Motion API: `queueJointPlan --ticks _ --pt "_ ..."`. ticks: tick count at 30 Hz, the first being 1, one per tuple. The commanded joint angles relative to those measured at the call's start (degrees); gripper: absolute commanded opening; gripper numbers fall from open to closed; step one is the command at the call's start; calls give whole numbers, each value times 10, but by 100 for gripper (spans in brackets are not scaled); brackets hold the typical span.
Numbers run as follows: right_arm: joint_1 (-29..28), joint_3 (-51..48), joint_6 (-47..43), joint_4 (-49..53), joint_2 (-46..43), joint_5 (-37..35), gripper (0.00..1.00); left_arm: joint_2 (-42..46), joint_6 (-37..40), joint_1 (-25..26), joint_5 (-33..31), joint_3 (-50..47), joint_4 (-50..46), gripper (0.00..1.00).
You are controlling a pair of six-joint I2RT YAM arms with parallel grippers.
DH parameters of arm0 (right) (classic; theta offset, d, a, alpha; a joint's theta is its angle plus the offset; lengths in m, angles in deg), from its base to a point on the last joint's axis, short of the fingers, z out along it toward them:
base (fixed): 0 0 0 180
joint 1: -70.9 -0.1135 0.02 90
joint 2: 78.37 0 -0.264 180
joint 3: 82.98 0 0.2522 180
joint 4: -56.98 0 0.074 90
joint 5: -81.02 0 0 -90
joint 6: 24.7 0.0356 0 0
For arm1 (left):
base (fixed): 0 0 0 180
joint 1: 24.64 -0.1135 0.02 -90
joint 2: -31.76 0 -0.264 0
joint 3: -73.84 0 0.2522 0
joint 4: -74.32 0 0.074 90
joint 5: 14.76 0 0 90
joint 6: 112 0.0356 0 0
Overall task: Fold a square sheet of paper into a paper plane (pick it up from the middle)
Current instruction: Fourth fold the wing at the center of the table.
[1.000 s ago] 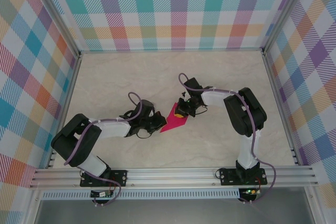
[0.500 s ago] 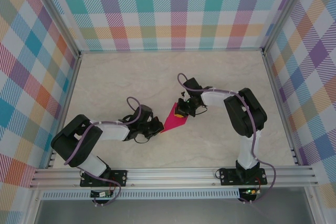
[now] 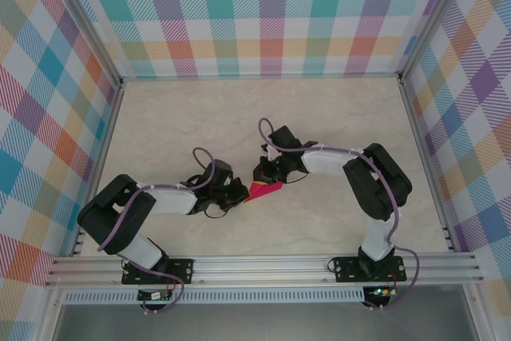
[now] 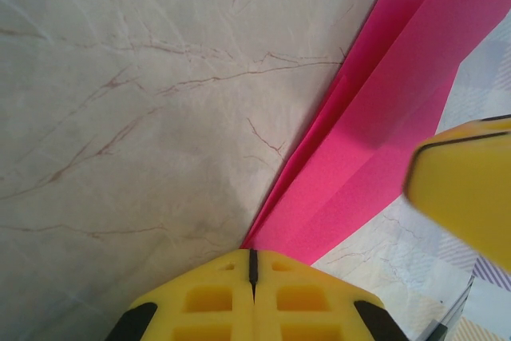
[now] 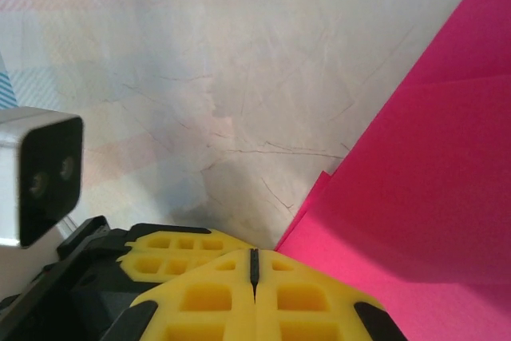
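Left tool (image 4: 251, 255) grips the sheet of paper (image 4: 383, 133) by its tip; long axis runs ahead-right. Right tool (image 5: 254, 255) is closed, at the sheet's corner.

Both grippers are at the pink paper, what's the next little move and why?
Probably slide the shut right gripper along the pink paper to press its fold flat: the layers look fanned apart, and the left gripper sits shut at the pointed tip, anchoring it.

One folded pink paper (image 3: 266, 190), two end effectors, left (image 3: 239, 193) and right (image 3: 264, 174)
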Motion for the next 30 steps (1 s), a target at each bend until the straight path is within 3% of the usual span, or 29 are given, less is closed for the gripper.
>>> queueJointPlan --ticks 1,9,15,24,30 --pt "-12 11 -5 4 27 6 0 -6 7 5 -21 -12 -59 0" --pt "-1 -5 -28 11 46 -19 0 1 5 5 -34 -7 -104 0" --pt "73 -47 -45 -46 38 -3 0 5 4 5 -35 -4 -147 0" --pt "189 -45 -82 -52 39 -9 0 10 4 5 -37 -9 -158 0" --pt "208 -34 -77 -35 26 -26 0 3 7 5 -31 -6 -151 0"
